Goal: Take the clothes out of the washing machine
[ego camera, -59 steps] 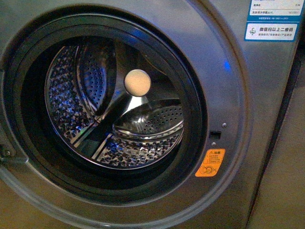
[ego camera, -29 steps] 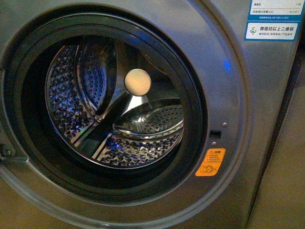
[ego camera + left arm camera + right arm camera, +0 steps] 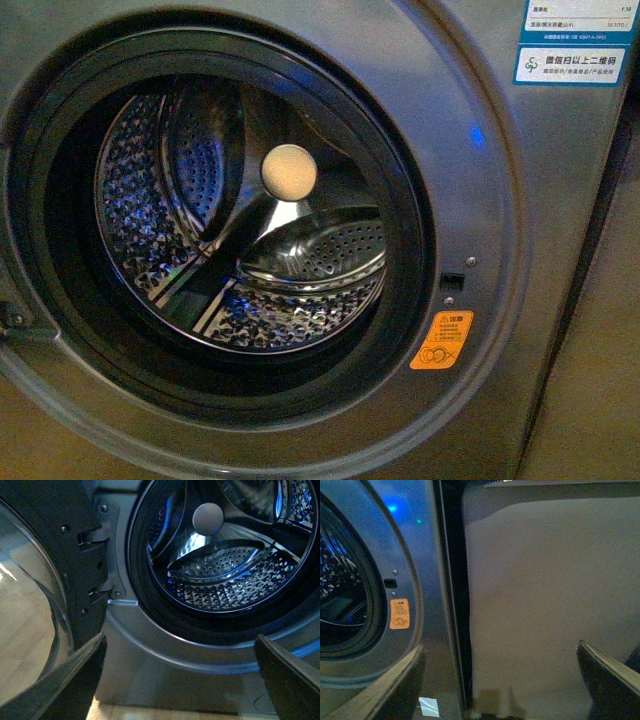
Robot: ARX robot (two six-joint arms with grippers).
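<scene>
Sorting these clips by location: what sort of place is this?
Probably a laundry area, home or shared. A grey front-loading washing machine fills the view, its door swung open on a perforated steel drum; an orange warning sticker marks its front.
</scene>
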